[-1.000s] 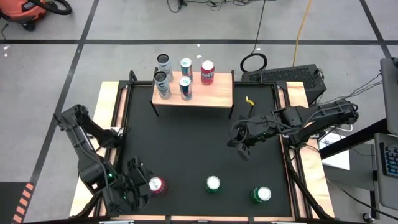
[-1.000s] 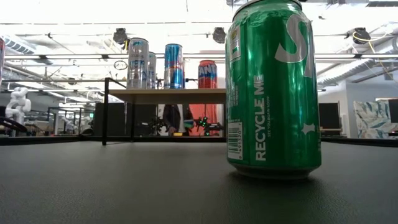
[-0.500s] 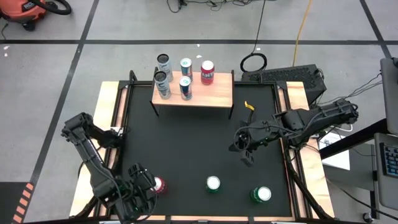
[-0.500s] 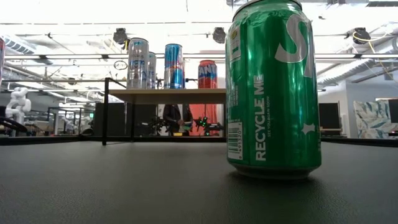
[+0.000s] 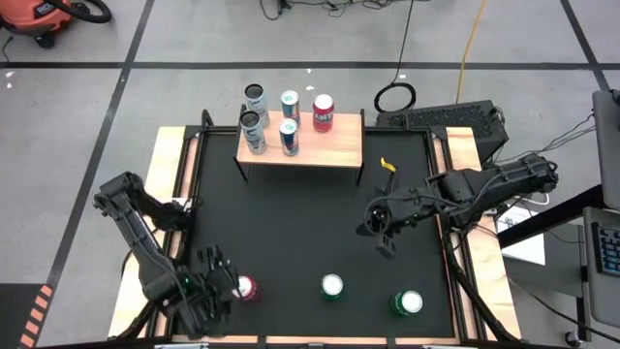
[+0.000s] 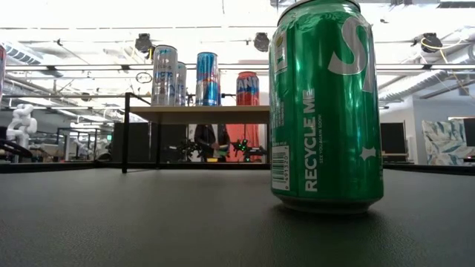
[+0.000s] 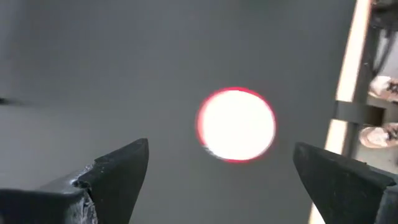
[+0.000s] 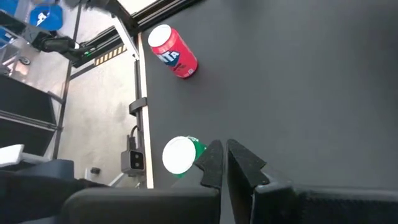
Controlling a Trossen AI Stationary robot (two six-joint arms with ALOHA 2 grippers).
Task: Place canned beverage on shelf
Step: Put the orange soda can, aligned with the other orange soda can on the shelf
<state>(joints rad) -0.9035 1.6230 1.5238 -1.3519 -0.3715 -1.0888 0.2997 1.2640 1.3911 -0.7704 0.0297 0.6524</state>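
Since a second ago, the left gripper has slid a little along the mat's near edge and now sits over the red can, fingers spread wide on both sides of it, not touching. That can stands on the black mat. The right gripper has also moved a bit toward the near side and hangs mid-mat, its fingers pressed together, holding nothing. Two green cans stand near the front edge. The shelf at the far side holds five cans.
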